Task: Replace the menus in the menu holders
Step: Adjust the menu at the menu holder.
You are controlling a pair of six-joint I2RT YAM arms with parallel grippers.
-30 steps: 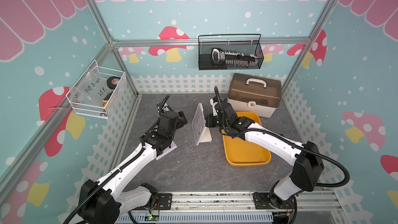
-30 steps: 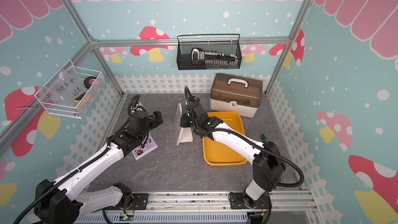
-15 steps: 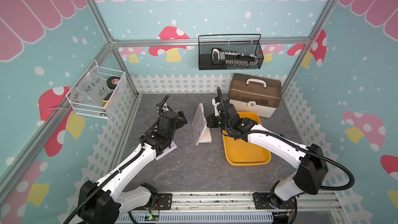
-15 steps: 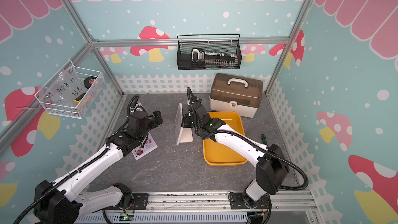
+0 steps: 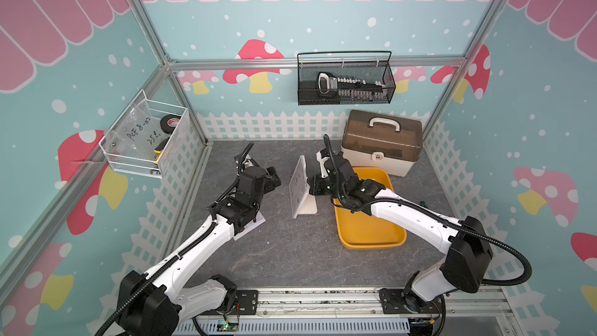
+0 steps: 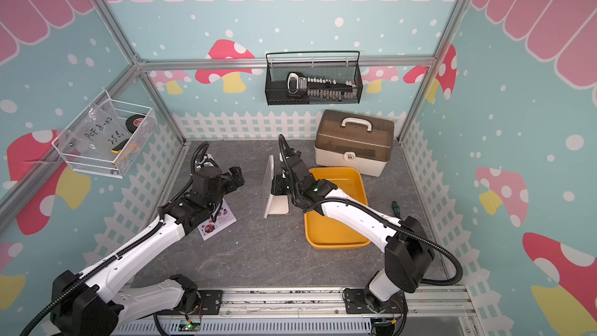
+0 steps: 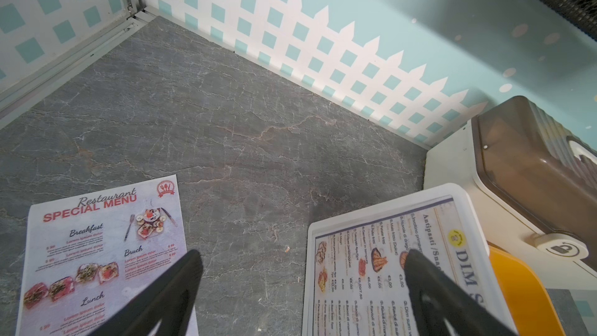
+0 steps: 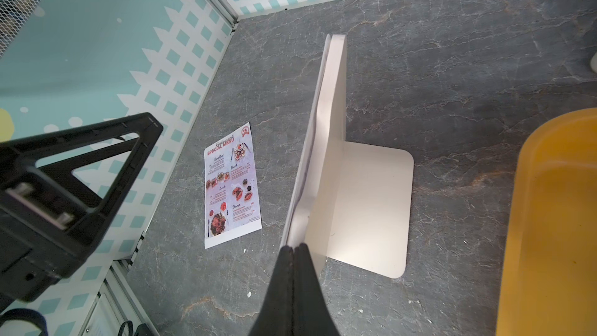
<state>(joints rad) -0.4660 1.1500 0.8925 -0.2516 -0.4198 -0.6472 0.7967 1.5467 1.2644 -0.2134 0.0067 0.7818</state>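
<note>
Up close, the right gripper (image 8: 294, 247) had its fingers pressed flat together, with the tips touching the near end of the holder's (image 8: 371, 208) upright panel. Whether they nipped the edge of a sheet there could not be told. In both top views this gripper (image 5: 315, 185) reached the holder (image 5: 298, 185) from behind, over its flat foot, and the right arm stretched across the yellow tray (image 5: 368, 231). The left gripper (image 7: 303, 255) was spread wide and held nothing, hovering above the bare table (image 7: 226, 124). In its wrist view one finger (image 7: 181, 286) lay in front of the Special Menu (image 7: 106, 244) and the other in front of the Dim Sum menu (image 7: 381, 263). The Dim Sum menu sat inside the holder (image 7: 462, 195), behind the clear front, facing the left arm. The holder stood upright near the middle of the table (image 5: 290, 253), its foot pointing toward the tray, which lay just beside it. The Special Menu (image 6: 216, 221) lay flat and face up on the table, apart from the holder (image 6: 274, 202) and partly hidden under the left arm in a top view. Just behind the tray stood a box (image 5: 381, 150) with a brown lid and a white handle, close to the back wall.
</note>
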